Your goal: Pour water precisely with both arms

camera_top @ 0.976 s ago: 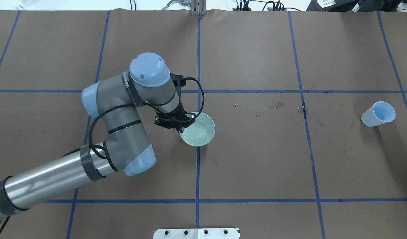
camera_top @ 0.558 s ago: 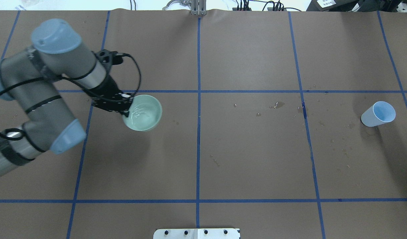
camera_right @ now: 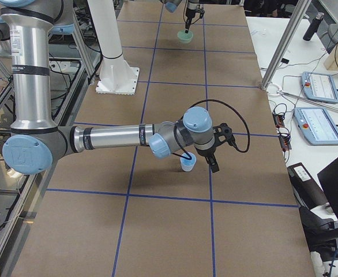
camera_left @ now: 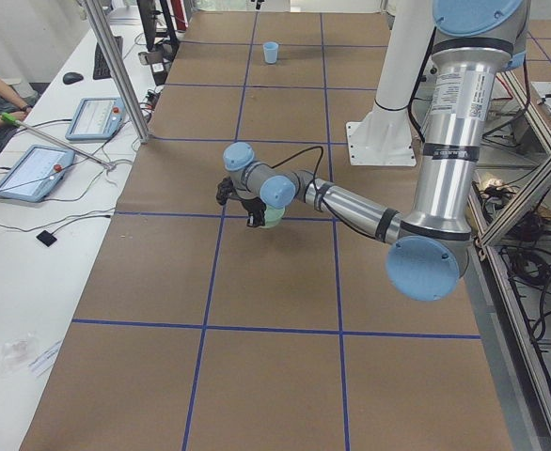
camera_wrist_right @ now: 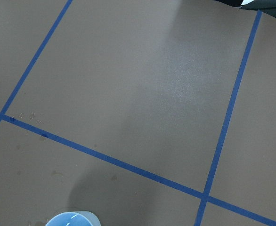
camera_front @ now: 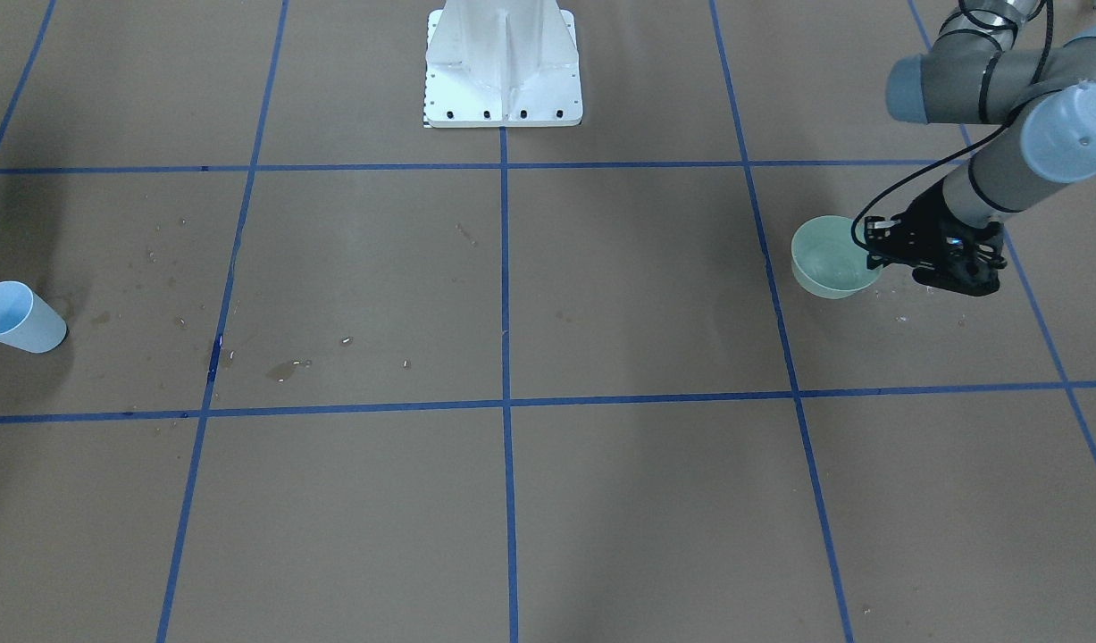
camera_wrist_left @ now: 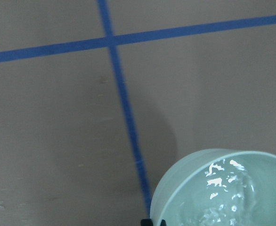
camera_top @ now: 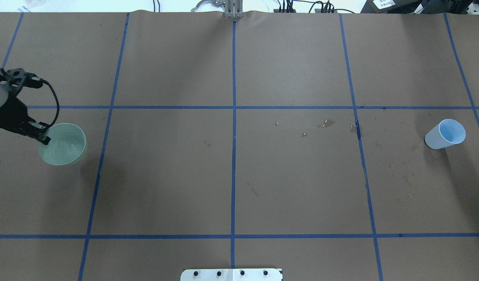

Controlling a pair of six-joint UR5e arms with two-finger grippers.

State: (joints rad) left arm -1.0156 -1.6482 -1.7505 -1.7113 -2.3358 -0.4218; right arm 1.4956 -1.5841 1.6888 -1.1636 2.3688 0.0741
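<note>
— Our left gripper (camera_top: 43, 137) is clamped on the rim of the green bowl (camera_top: 64, 151). We hold it level so the water (camera_wrist_left: 225, 190) inside doesn't spill.
— And our right gripper (camera_right: 210, 160)?
— It is near the blue cup (camera_top: 445, 134). It is open and grips nothing.

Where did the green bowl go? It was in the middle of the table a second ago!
The left tool carried the green bowl sideways, from the table's middle out to the robot's left edge. It still pinches the bowl's rim, and the water still ripples inside. The blue cup on the right and the small wet spots stayed put.
</note>
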